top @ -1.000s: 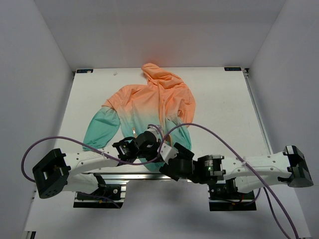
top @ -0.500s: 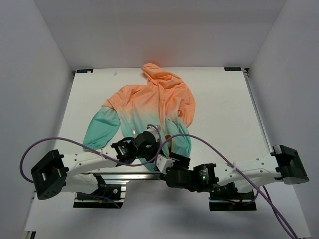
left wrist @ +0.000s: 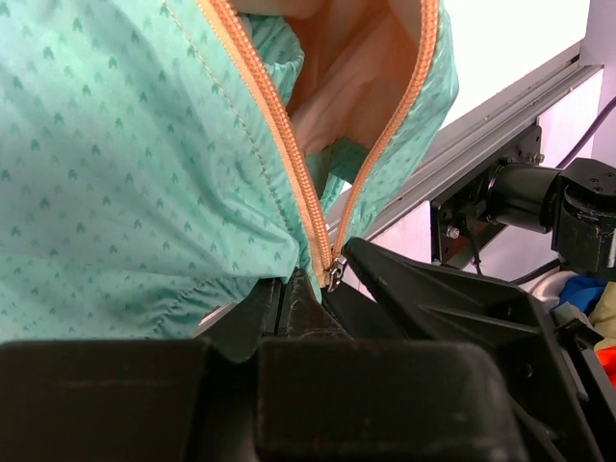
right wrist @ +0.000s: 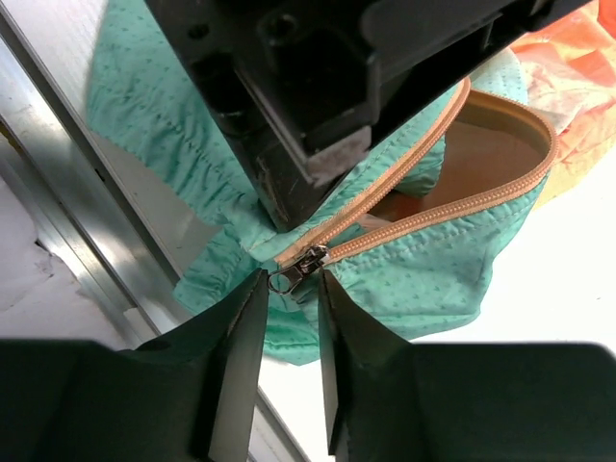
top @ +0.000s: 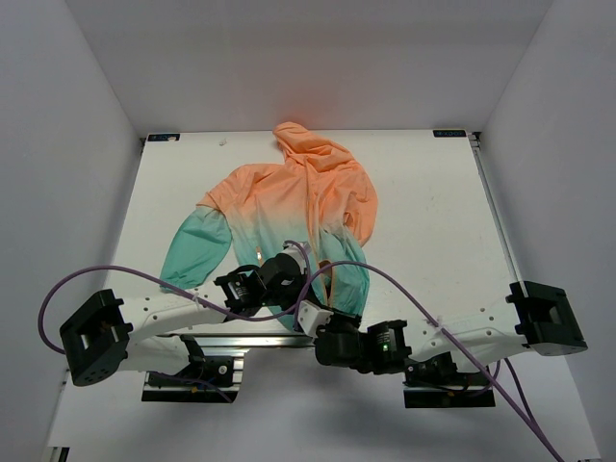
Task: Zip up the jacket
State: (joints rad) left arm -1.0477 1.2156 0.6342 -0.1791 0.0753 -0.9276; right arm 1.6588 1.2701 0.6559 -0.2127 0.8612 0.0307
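- The jacket [right wrist: 423, 279] was thin teal cloth with a faint sheen and a fine chevron weave, puckered beside the jaws.
- The zipper [right wrist: 433, 219] had orange woven tape; the slider [right wrist: 294, 272] between the right jaws was bright metal.
- Fingers [right wrist: 236, 366] of the right gripper [right wrist: 291, 289] were smooth, matt black plastic.
- Fingers [right wrist: 289, 183] of the left gripper [right wrist: 279, 207] were black plastic, scuffed pale.
- The rail [right wrist: 106, 260] left of the right jaws was brushed grey metal.
- The table [right wrist: 568, 289] was white, smooth and matt.

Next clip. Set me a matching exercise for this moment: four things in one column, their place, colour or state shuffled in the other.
1 left claw
2 right claw
3 hood
4 zipper pull

A peach-orange, at the far end of the jacket
B shut on the teal hem
C fingers either side of the zipper pull
D at the bottom of the zipper, teeth above it apart

Pairs: 1-B, 2-C, 3-A, 4-D
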